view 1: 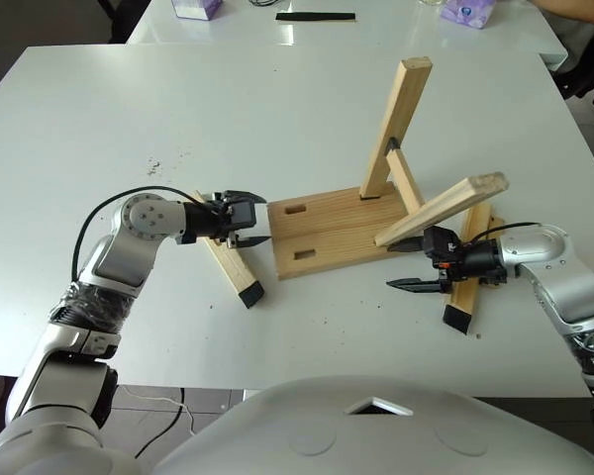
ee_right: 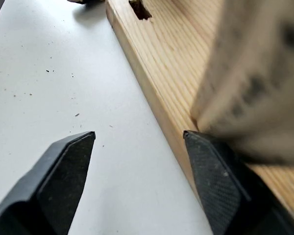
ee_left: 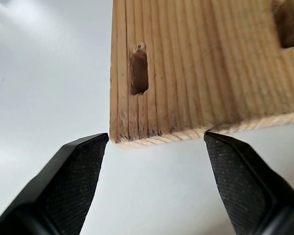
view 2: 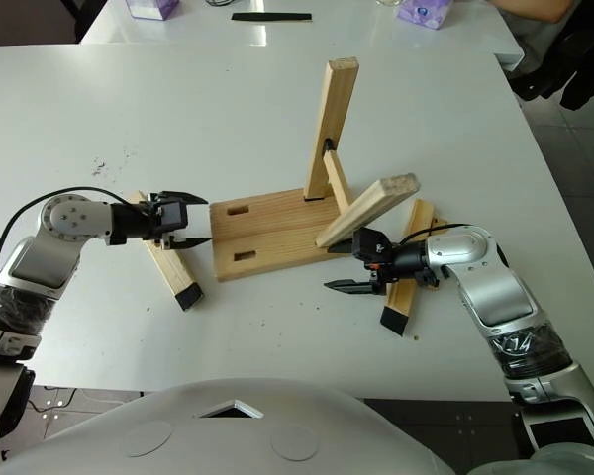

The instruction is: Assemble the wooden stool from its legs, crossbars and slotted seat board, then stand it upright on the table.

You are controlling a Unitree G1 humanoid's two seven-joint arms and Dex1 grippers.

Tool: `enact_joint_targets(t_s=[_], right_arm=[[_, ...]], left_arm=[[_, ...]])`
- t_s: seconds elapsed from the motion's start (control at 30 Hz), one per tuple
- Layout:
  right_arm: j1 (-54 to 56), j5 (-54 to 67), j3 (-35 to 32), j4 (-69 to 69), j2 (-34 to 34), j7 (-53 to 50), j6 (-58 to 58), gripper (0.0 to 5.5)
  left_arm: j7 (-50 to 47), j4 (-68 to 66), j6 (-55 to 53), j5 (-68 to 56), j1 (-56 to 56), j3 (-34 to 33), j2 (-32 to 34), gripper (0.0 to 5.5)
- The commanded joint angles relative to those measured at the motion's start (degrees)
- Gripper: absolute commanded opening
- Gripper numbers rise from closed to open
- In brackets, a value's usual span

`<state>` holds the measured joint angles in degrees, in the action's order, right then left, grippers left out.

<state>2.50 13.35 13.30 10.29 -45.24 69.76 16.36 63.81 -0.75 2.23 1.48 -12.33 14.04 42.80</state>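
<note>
The slotted seat board (view 1: 312,236) lies flat at mid-table. One leg (view 1: 396,119) stands upright in it, and a second leg (view 1: 444,208) leans tilted at its right end, with a crossbar (view 1: 406,183) between them. My left gripper (view 1: 264,222) is open at the board's left end, its fingers (ee_left: 73,176) either side of the corner by a slot (ee_left: 138,68). A loose leg (view 1: 236,269) lies under that gripper. My right gripper (view 1: 394,266) is open at the board's front right edge (ee_right: 152,93), beneath the tilted leg (ee_right: 255,73). Another loose leg (view 1: 470,282) lies under the right wrist.
A black strip (view 1: 315,16) and purple-patterned packs (view 1: 470,12) sit on the adjoining table at the back. White tabletop (view 1: 129,109) stretches wide to the left and behind the stool parts. The near table edge runs just beyond both forearms.
</note>
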Motion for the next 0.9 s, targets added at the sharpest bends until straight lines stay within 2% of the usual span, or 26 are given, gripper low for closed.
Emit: enact_joint_targets(t_s=[0.03, 0.13, 0.23, 0.37, 0.47, 0.63, 0.9], right_arm=[[0.2, -0.2, -0.3, -0.5, -1.9, 1.5, -0.8, 3.33], [0.9, -1.0, -0.2, -1.8, -2.4, 2.0, -1.7, 3.33], [2.0, -2.3, 0.3, -3.7, -2.3, 1.8, -2.9, 3.33], [3.0, -4.5, 1.5, -4.9, -1.5, 0.9, -4.6, 3.33], [3.5, -5.7, 2.7, -5.7, -0.9, 0.8, -5.2, 3.33], [3.7, -8.8, 4.8, -7.4, -0.2, 0.1, -7.7, 3.33], [7.7, -14.1, 6.1, -15.1, 4.4, -7.2, -13.3, 3.33]], left_arm=[[2.3, 1.7, -2.0, -3.1, -0.1, -1.9, 2.2, 3.64], [4.7, 4.0, -5.3, -7.3, -0.3, -3.6, 3.0, 3.64], [2.8, 4.0, -8.0, -10.2, -3.6, -5.8, 0.9, 3.64], [-10.1, -7.1, -5.3, -6.1, -16.0, -7.9, -6.4, 3.64], [-22.2, -18.6, 1.7, 2.9, -22.3, -5.7, -9.9, 3.64], [-25.3, -28.5, 8.9, 6.2, -19.0, -1.3, -15.1, 3.64], [-22.3, -35.7, 16.8, 11.4, -12.5, 4.8, -14.1, 3.64]])
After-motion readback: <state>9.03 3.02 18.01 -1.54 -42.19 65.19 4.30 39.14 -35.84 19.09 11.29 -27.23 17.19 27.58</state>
